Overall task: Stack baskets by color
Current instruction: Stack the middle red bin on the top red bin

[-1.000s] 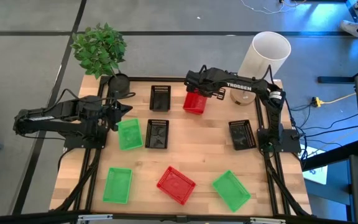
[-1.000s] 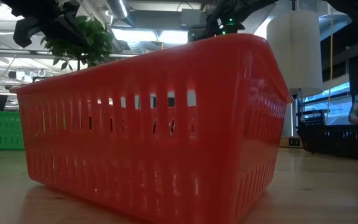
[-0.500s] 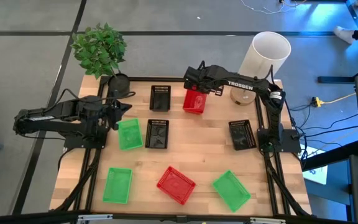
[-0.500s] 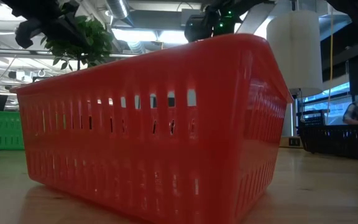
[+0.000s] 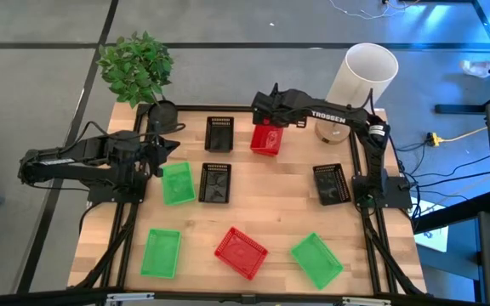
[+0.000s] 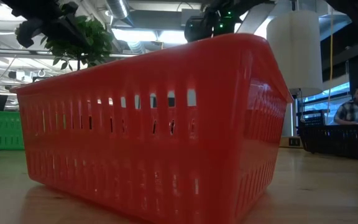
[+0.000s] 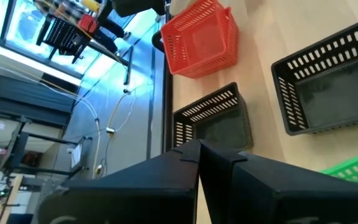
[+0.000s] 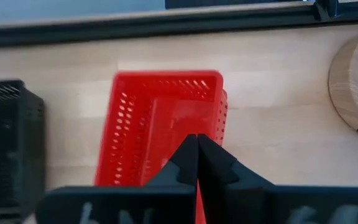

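Red mesh fills my low view: a red basket (image 6: 148,130) sits closest to that camera, at about 6 o'clock on the counter (image 5: 266,191) in the high view. Flanking it on the near edge are a green basket (image 5: 161,252) at 7 o'clock and another green one (image 5: 316,259) at 5 o'clock.

Mid-counter, my left arm (image 5: 83,161) reaches in from 9 o'clock, drawn in near its base with its gripper high, elbow folded back. The left gripper (image 5: 162,154) has its jaws pressed fully together, holding nothing, poised high above the counter, beyond the far edge of a third green basket (image 5: 177,184). A black basket (image 5: 215,183) lies just beside that one, and another black basket (image 5: 331,184) sits at 3 o'clock.

Farther back, my right arm (image 5: 339,121) extends across the far edge toward 12 o'clock. The right gripper (image 8: 197,144) hangs over a second red basket (image 8: 166,124); its jaws are closed tight, and I see nothing between them. A further black basket (image 5: 219,133) lies just beside that red one, at 11 o'clock.

Beyond stand a potted plant (image 5: 139,68) and a white lampshade (image 5: 362,75).
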Robot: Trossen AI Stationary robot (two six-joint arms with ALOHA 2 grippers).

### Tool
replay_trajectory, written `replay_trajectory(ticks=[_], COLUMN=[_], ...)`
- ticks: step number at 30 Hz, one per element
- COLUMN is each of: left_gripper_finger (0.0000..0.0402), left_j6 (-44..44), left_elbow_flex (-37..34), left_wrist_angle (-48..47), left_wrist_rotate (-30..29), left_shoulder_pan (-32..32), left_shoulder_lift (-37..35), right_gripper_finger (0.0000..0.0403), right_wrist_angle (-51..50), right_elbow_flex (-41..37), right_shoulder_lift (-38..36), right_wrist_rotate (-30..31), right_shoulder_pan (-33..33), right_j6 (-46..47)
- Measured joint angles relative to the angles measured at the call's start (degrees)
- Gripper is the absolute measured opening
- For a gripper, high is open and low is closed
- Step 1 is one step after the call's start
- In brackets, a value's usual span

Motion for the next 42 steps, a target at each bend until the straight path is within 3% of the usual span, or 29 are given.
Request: replay_trajectory(ticks=[20, 24, 30, 35, 42], left_gripper_finger=[0.0000, 0.0000, 0.0000, 0.0000, 0.0000], left_j6=[-2.56, -2.56, -2.56, -2.52, -2.39], left_elbow_flex=[0.00, 0.00, 0.00, 0.00, 0.00], left_wrist_angle=[0.00, 0.02, 0.02, 0.01, 0.02], left_wrist_rotate=[-4.57, -4.96, -4.98, -6.55, -6.80], left_shoulder_pan=[0.00, -0.01, -0.01, 0.01, 0.00], left_shoulder_lift=[0.01, 0.02, 0.02, 0.02, 0.02], right_gripper_finger=[0.0000, 0.0000, 0.0004, 0.0039, 0.0126], right_wrist_angle=[2.65, 1.15, -10.80, -13.75, -14.50], right_elbow_flex=[0.19, 4.25, 13.68, 16.57, 16.63], right_shoulder_lift=[8.62, 7.58, 7.27, 7.28, 7.33], right_wrist_rotate=[-0.91, 0.45, -0.81, -4.57, -7.91], right_shoulder_pan=[0.07, 0.24, 0.24, 0.21, -0.61], right_j6=[-10.25, -12.84, -11.26, -11.07, -10.18])
